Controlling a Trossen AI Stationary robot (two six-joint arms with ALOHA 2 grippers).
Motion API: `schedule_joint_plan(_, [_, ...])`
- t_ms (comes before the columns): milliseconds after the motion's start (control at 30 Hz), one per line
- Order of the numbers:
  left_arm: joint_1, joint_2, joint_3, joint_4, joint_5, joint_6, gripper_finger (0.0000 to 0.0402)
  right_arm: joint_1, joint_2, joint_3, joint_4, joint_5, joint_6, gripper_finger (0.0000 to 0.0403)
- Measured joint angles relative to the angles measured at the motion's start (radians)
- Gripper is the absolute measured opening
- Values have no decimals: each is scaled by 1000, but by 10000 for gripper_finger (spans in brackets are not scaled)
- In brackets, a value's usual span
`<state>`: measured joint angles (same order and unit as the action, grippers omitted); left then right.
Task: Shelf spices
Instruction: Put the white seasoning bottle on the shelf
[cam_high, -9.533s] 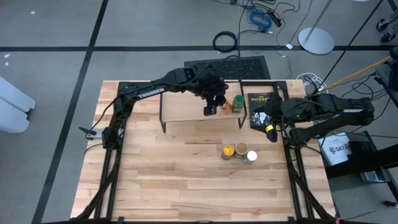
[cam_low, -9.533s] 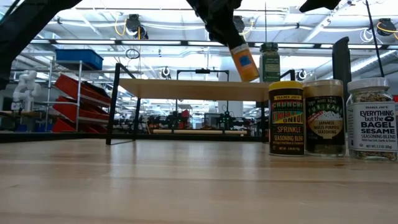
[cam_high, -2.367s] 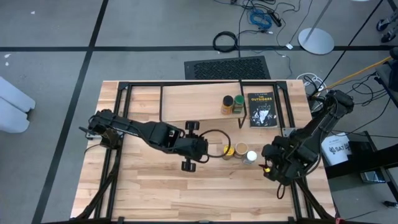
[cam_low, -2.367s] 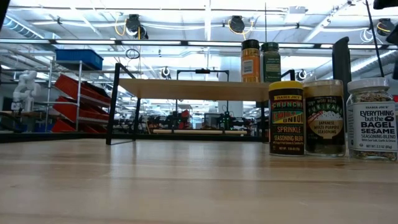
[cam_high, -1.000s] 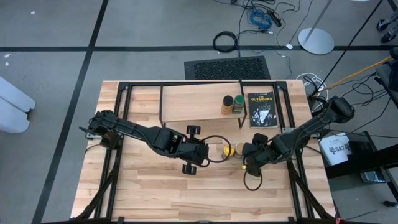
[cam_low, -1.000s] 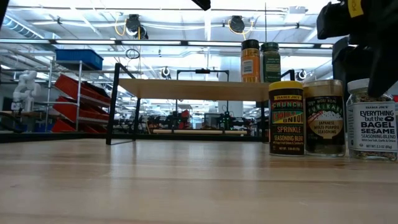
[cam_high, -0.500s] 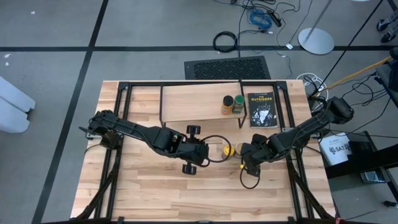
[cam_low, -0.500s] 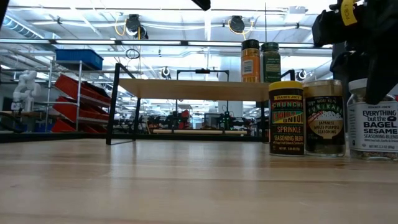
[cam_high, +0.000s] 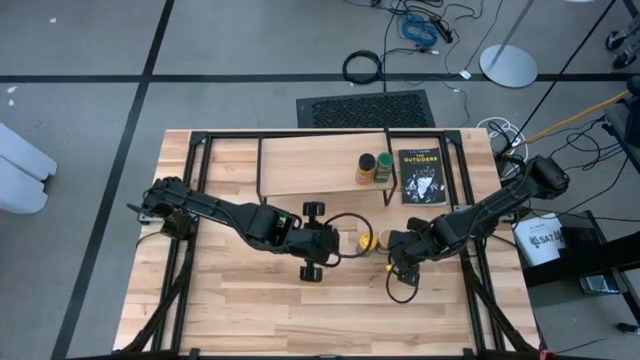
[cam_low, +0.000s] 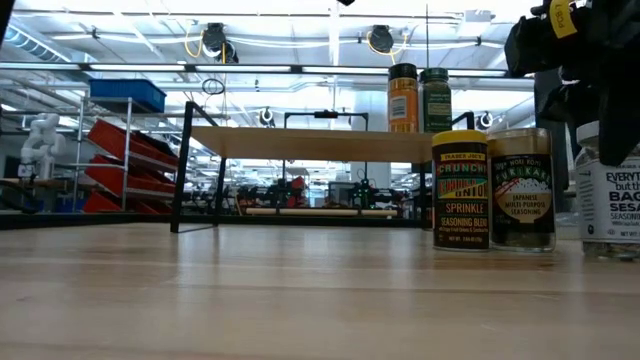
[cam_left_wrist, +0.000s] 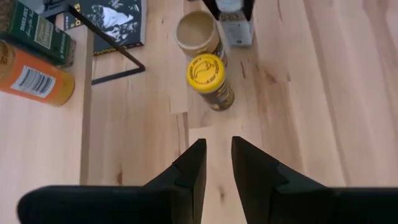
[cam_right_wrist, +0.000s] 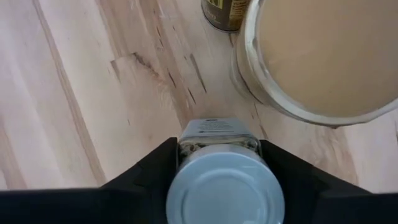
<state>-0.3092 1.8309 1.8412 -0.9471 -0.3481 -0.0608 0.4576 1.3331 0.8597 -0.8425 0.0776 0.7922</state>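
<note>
the white-lidded jar (cam_right_wrist: 222, 182) is clamped between the right hand's (cam_high: 399, 254) fingers, low over the tabletop (cam_high: 240, 300) beside the tan-lidded jar (cam_right_wrist: 323, 56). it should be lifted straight, clear of neighbours, toward the shelf (cam_high: 300, 165). the left hand (cam_left_wrist: 216, 163) hovers slightly parted, empty.

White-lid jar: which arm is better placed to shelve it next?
Right. The right gripper is shut on the white-lid jar, beside the tan-lid jar. The left gripper is open and empty, aimed at the yellow-lid jar.
</note>
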Motion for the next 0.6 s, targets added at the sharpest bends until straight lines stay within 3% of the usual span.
schedule_joint_plan(133, [0,0,-9,64,27,-61,87,11,2,32,-18,-13,8,195])
schedule_joint_plan(233, [-5,0,-24,119,95,-66,115,23,2,86,-39,-9,8,191])
schedule_joint_plan(600, [-25,-1,-142,421,85,-125,307,55,1,346,-97,35,-119,190])
